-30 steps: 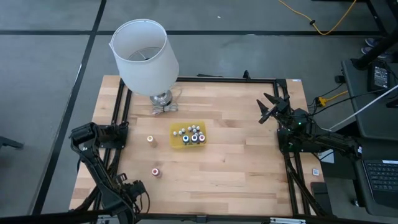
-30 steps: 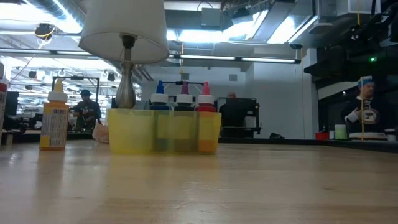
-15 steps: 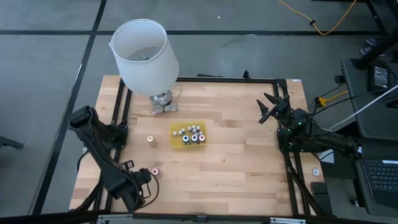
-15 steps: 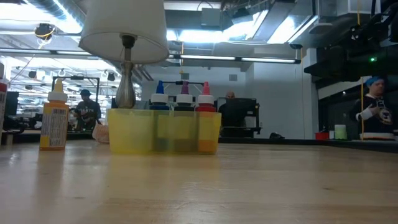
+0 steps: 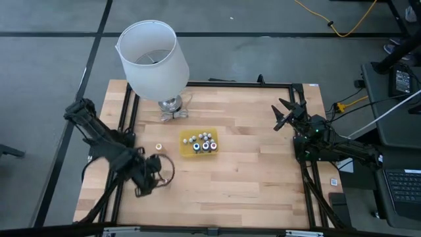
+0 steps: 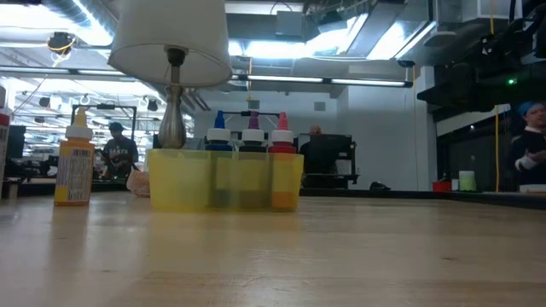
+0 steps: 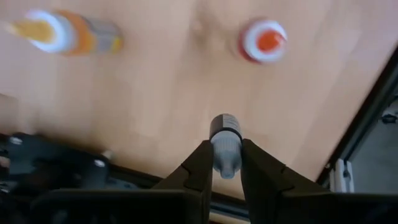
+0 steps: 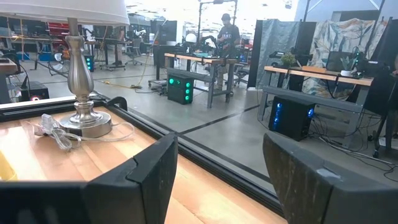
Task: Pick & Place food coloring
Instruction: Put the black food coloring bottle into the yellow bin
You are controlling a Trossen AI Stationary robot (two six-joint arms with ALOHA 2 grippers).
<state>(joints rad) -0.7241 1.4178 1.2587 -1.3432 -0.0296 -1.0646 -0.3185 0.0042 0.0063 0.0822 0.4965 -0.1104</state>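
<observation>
My left gripper (image 5: 155, 174) hangs over the table's near left part, shut on a tiny dark food coloring bottle with a whitish cap (image 7: 225, 138). Below it on the wood stand an orange-topped bottle (image 7: 68, 36) and a red-topped bottle (image 7: 264, 40). One loose bottle (image 5: 158, 147) shows in the high view; the arm hides the other. The yellow tray (image 5: 187, 153) at the table's middle holds several bottles upright (image 5: 202, 142). My right gripper (image 5: 287, 113) waits open and empty at the far right. My left gripper pinches the bottle's whitish cap (image 7: 225, 160) between its two fingers (image 7: 200, 167), one on each side. The bottle lies along the fingers, and its dark body (image 7: 225, 122) sticks out past the fingertips. It is lifted clear of the table.
A lamp with a big white shade (image 5: 152, 58) stands on a metal foot (image 5: 171, 105) at the far left of the table, its cord beside it. In the low view the tray (image 6: 226, 181) stands in front of the lamp stem. People stand in the room beyond the table.
My left gripper has swung from the table's near left corner toward the far edge and a little to the right, toward the tray. It now stands over the spot where the red-topped bottle showed in the high view.
</observation>
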